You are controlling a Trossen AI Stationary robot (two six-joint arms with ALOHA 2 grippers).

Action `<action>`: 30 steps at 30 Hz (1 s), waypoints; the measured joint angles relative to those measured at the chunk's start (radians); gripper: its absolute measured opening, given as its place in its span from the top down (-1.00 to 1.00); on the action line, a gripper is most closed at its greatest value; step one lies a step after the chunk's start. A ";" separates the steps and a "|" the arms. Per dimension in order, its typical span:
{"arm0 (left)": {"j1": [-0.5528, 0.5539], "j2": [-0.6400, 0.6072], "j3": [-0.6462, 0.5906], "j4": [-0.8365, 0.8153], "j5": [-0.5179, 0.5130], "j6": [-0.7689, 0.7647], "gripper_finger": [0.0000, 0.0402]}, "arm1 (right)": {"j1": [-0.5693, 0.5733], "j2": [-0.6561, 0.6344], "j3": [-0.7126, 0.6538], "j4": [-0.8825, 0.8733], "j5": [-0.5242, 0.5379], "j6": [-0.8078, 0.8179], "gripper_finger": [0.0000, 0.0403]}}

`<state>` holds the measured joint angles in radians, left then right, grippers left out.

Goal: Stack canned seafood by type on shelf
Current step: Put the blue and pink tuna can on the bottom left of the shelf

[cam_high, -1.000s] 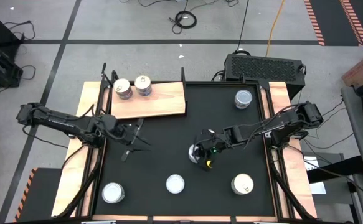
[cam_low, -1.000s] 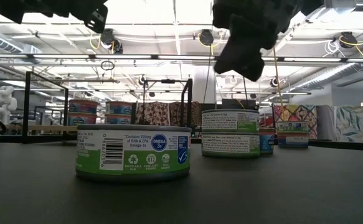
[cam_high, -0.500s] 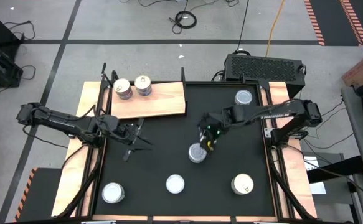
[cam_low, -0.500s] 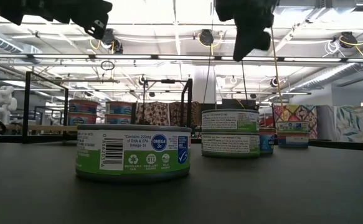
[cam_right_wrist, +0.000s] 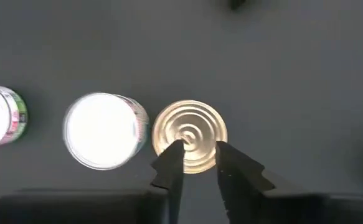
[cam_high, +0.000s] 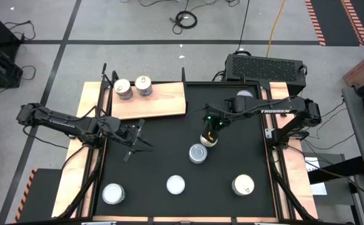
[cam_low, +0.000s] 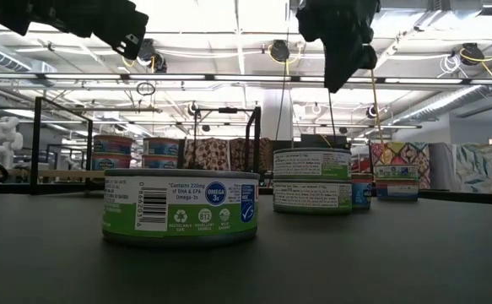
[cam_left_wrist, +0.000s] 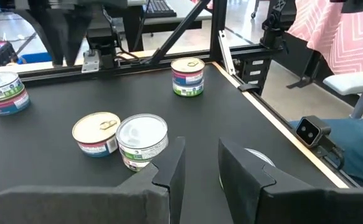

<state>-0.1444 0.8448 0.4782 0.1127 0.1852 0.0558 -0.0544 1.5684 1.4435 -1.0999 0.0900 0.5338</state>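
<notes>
The wooden shelf (cam_high: 163,100) lies at the table's far left with two tins (cam_high: 123,89) (cam_high: 143,85) on its left end. On the black mat a pale-topped stack of two tins (cam_high: 198,153) (cam_low: 311,180) stands beside a gold-topped tin (cam_right_wrist: 187,140) (cam_left_wrist: 96,132). My right gripper (cam_right_wrist: 195,155) (cam_high: 208,132) hangs high over that gold tin, pointing down, fingers slightly apart and clear of it. My left gripper (cam_left_wrist: 201,158) (cam_high: 138,136) waits open at the mat's left side. Other tins stand far right (cam_high: 245,98) and along the near edge (cam_high: 176,184) (cam_high: 113,194) (cam_high: 243,185).
The right arm (cam_high: 269,112) reaches across the mat's far right and partly covers the tin there. A black box (cam_high: 266,65) stands beyond the far edge. Bare mat lies between the shelf and the central tins.
My right gripper has risen from over the pale-topped stack and gone toward the far edge, tipping to point more steeply down; it now hangs over the gold-topped tin. The stack and all other tins stand where they were.
</notes>
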 joint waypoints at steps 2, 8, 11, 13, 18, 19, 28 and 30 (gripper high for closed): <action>0.000 0.000 0.000 0.000 0.000 -0.002 0.51 | 0.006 0.000 -0.019 -0.013 0.012 0.020 0.41; 0.000 0.000 0.000 -0.002 0.000 -0.075 0.51 | 0.026 0.000 -0.127 -0.003 0.015 -0.009 0.11; -0.002 0.000 0.000 -0.003 0.000 -0.077 0.51 | 0.027 0.000 -0.208 0.056 0.011 0.002 0.07; -0.002 0.000 0.000 -0.008 0.000 -0.077 0.51 | 0.022 0.001 -0.260 0.101 0.010 0.005 0.07; -0.002 0.000 0.000 -0.031 0.000 -0.078 0.51 | 0.023 0.001 -0.349 0.193 0.008 0.005 0.10; -0.002 0.000 0.000 -0.031 -0.001 -0.078 0.51 | 0.023 0.001 -0.358 0.194 0.008 0.008 0.11; -0.002 0.015 0.000 -0.048 -0.011 -0.077 0.51 | 0.024 0.001 -0.440 0.184 -0.042 0.053 0.50; -0.002 0.026 0.000 -0.047 -0.011 -0.077 0.51 | 0.024 0.001 -0.458 0.186 -0.045 0.076 0.66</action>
<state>-0.1466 0.8708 0.4786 0.0656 0.1738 -0.0216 -0.0307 1.5692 0.9851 -0.9135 0.0453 0.6093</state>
